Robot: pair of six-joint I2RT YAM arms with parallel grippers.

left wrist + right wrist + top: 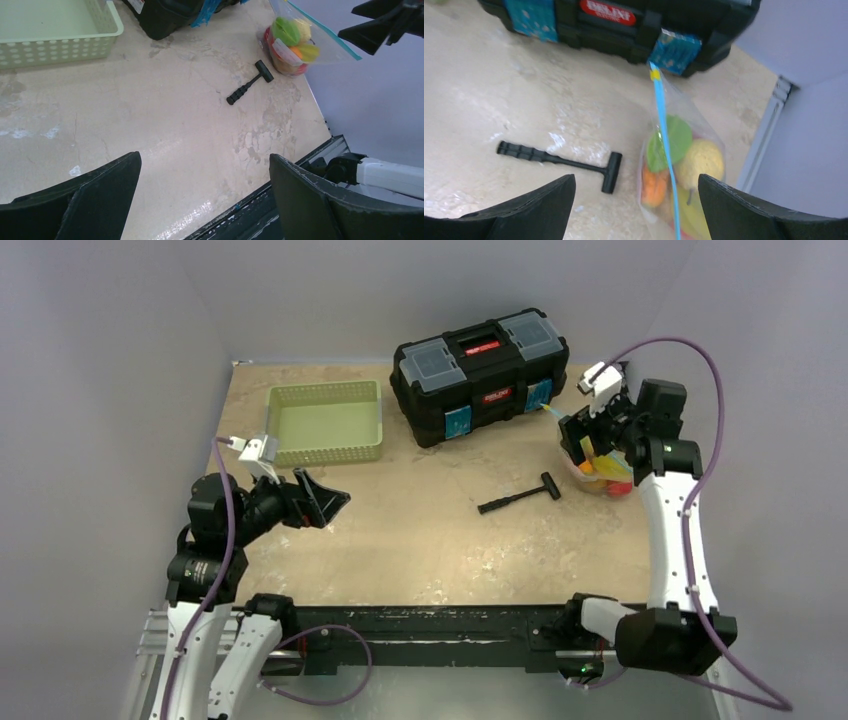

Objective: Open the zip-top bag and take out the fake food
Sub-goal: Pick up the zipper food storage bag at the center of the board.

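The right gripper is spread wide and empty, poised over the zip-top bag. The bag sits right of centre in the right wrist view, just below the toolbox and right of the hammer. The left gripper is likewise wide open, holds nothing, and is well apart from the bag.

Step in hand, as I judge it: take hold of the bag's top edge.

Procedure:
1. I centre the jaws across the blue zip strip.
2. I descend.
3. I pinch plastic only, not the fake food.

The strip marks the long axis. It runs almost straight up the frame, with the yellow slider at its top end, pointing toward the toolbox.
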